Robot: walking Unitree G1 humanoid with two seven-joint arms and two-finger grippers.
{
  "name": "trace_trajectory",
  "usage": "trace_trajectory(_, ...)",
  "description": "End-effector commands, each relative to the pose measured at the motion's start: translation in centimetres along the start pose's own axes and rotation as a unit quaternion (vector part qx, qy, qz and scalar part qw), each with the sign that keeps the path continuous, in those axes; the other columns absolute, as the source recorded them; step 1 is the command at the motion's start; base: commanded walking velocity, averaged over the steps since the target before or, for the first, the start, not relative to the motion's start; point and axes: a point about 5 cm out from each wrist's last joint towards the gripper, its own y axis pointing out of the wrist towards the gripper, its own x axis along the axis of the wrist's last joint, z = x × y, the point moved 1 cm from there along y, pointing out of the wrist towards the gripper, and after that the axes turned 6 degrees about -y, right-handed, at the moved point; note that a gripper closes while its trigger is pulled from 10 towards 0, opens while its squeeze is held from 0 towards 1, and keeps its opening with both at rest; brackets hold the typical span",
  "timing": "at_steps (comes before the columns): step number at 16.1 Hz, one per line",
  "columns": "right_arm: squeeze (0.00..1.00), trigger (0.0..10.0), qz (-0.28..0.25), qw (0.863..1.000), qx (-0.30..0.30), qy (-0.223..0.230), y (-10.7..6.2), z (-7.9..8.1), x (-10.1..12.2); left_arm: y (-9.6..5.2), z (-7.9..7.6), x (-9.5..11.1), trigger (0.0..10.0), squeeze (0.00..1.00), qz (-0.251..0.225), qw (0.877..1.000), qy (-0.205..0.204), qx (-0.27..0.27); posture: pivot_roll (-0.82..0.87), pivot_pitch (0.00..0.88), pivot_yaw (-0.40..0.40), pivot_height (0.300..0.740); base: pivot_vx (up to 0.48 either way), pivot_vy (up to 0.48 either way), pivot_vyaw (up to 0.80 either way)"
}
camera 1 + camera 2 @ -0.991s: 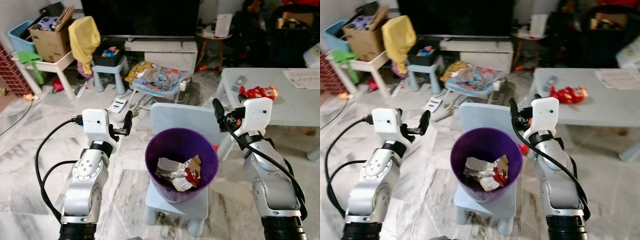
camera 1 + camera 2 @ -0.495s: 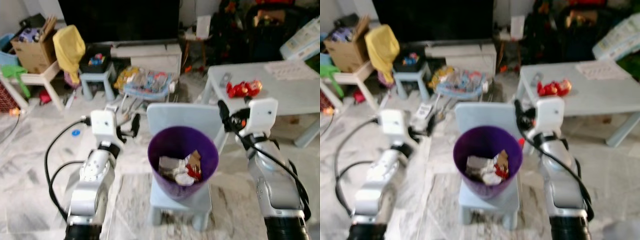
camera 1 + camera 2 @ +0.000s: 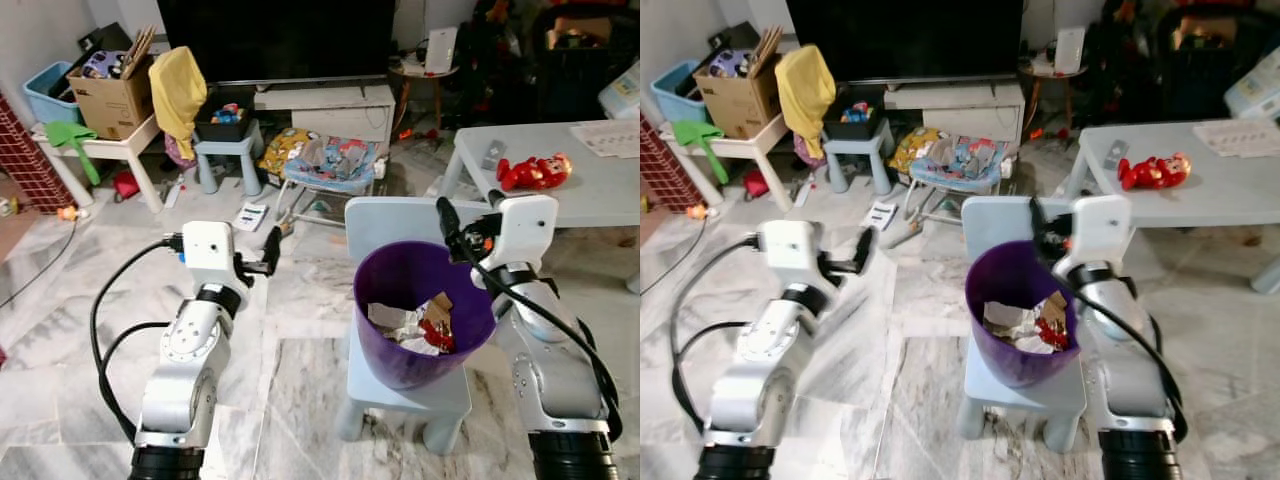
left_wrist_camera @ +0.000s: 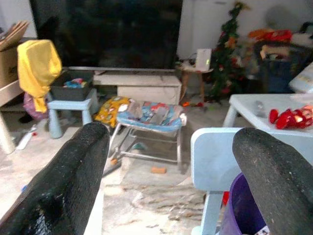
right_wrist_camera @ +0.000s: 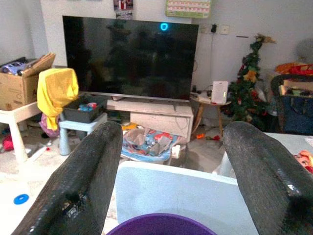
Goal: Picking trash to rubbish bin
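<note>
trash in bin; bin on stool; table right.

A small pale blue chair on the marble floor carries the purple bin.

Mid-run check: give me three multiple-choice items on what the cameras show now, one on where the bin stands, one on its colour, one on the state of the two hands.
1. Where does the bin stand?
A. On the small chair
B. On the grey table
C. On the floor by the TV

2. What colour is the bin?
A. Green
B. Purple
C. Yellow

3. How are the two hands?
A. Both shut on trash
B. Left open, right shut on a wrapper
C. Both open and holding nothing

Answers: 1 A, the bin sits on the seat of the small chair. 2 B, its wall is purple, with crumpled wrappers inside. 3 C, the left hand and the right hand each show their fingers spread apart with nothing between them.
</note>
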Motion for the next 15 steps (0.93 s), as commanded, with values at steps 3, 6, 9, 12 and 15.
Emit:
trace_trajectory(3, 0.00, 10.0, -0.006, 1.000, 0.007, 0.003, 0.44, 0.51, 0.58, -0.03, 0.60, 0.35, 10.0, 0.00, -0.006, 1.000, 0.000, 0.005, -0.01, 0.054, -0.002, 0.740, 0.000, 0.000, -0.24)
trace_trajectory(6, 0.00, 10.0, -0.004, 1.000, 0.006, 0.006, 0.44, 0.50, 0.53, -0.02, 0.56, 0.33, 10.0, 0.00, -0.006, 1.000, -0.004, 0.005, -0.01, 0.054, -0.001, 0.740, 0.000, 0.000, -0.77)
trace_trajectory(9, 0.00, 10.0, -0.003, 1.000, 0.006, 0.006, 0.44, 0.52, 0.52, 0.04, 0.61, 0.48, 10.0, 0.00, -0.008, 1.000, -0.018, 0.000, -0.01, 0.055, 0.000, 0.740, 0.000, 0.000, -0.80)
trace_trajectory(12, 0.00, 10.0, -0.003, 1.000, 0.006, 0.007, 0.45, 0.53, 0.54, 0.04, 0.56, 0.52, 10.0, 0.00, -0.007, 1.000, -0.024, -0.003, -0.01, 0.056, 0.001, 0.740, 0.000, 0.000, -0.80)
trace_trajectory(15, 0.00, 10.0, -0.004, 1.000, 0.006, 0.008, 0.45, 0.55, 0.57, -0.02, 0.45, 0.46, 10.0, 0.00, -0.005, 1.000, -0.027, -0.010, -0.01, 0.056, 0.001, 0.740, 0.000, 0.000, -0.80)
